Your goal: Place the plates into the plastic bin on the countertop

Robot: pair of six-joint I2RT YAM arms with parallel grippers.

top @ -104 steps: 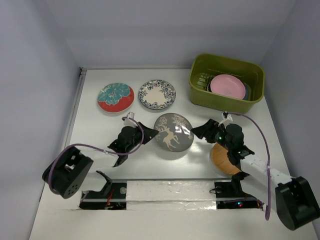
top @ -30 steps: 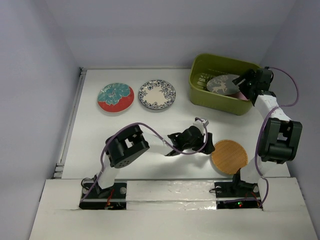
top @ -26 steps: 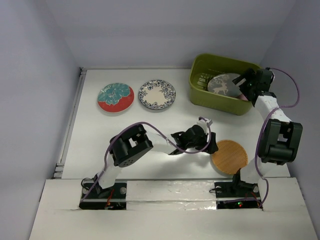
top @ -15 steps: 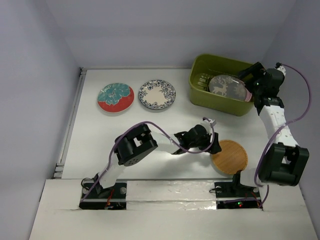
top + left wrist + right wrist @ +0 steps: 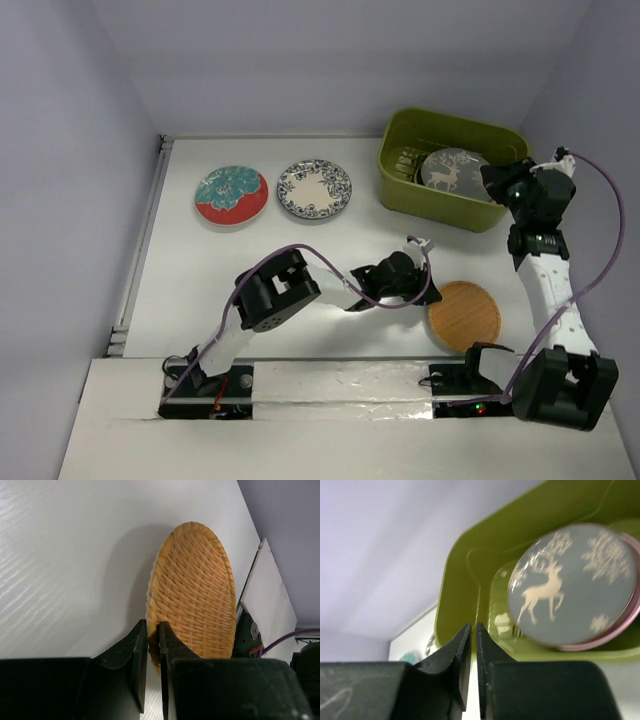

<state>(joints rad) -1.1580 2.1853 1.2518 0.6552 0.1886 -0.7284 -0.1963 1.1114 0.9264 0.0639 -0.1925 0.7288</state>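
Observation:
The orange woven plate [image 5: 464, 315] [image 5: 195, 590] lies on the white countertop [image 5: 200, 270]. My left gripper [image 5: 430, 295] [image 5: 152, 630] is shut on its left rim. The grey deer plate [image 5: 453, 172] [image 5: 572, 585] rests in the olive-green plastic bin [image 5: 400, 190] [image 5: 465, 580], on top of a pink plate [image 5: 620, 630]. My right gripper [image 5: 495, 178] [image 5: 472, 627] hovers at the bin's right end, jaws shut with nothing between them. The red-teal floral plate [image 5: 231, 195] and the white-blue patterned plate [image 5: 314, 188] sit at the far left of the counter.
Grey walls enclose the counter on three sides. A raised white strip [image 5: 330, 385] with both arm bases runs along the near edge. The right arm's base [image 5: 250, 635] stands just in front of the orange plate.
The right gripper let the deer plate go into the bin, drew back to the right and closed. The left gripper closed on the orange plate's rim.

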